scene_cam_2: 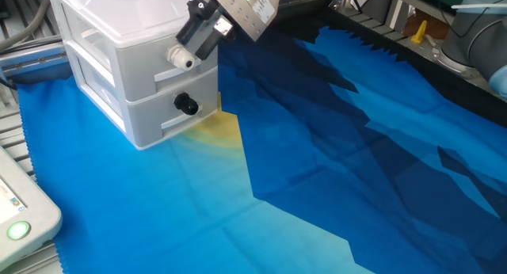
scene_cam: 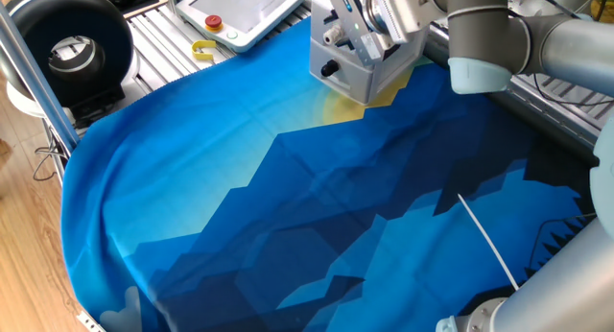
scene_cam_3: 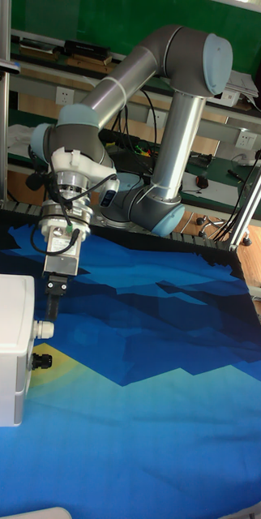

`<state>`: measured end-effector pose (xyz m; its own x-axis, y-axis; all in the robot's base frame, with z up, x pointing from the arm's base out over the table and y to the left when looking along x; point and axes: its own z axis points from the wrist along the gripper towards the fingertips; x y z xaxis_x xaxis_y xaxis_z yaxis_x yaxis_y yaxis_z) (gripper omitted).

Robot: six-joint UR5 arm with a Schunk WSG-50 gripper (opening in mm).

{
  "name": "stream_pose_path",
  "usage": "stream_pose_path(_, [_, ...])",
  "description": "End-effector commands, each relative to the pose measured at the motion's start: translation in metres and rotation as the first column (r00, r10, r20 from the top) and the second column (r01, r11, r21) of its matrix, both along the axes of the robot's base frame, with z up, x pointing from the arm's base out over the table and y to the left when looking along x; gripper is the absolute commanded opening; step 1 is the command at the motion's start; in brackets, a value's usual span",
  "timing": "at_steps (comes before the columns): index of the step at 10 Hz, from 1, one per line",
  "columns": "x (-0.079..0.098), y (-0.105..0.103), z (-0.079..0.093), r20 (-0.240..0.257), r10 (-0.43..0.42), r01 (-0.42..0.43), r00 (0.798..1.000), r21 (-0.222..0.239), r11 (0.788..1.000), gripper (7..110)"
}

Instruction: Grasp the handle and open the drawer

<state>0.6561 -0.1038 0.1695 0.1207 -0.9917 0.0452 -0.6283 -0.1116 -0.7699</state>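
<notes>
Below my fingertips: approach to the drawer (scene_cam_2: pixel 135 76).
My gripper (scene_cam_3: pixel 52 308) hung tilted just above the unit's white upper knob (scene_cam_2: pixel 181 58); the handle (scene_cam_2: pixel 187 105) sat lower, ungrasped. My jaws were parted.

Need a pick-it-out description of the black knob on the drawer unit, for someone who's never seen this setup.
Find the pale grey drawer unit standing on the yellow patch of the blue cloth. Its front carries two stacked knobs. The black knob is the lower one, on the bottom drawer; the one above it is white, with the gripper right beside it.
</notes>
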Motion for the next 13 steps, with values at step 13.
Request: stream_pose_path(13, [0.003, -0.012, 0.002, 0.035, -0.056, 0.056, 0.998, 0.002, 0.998, 44])
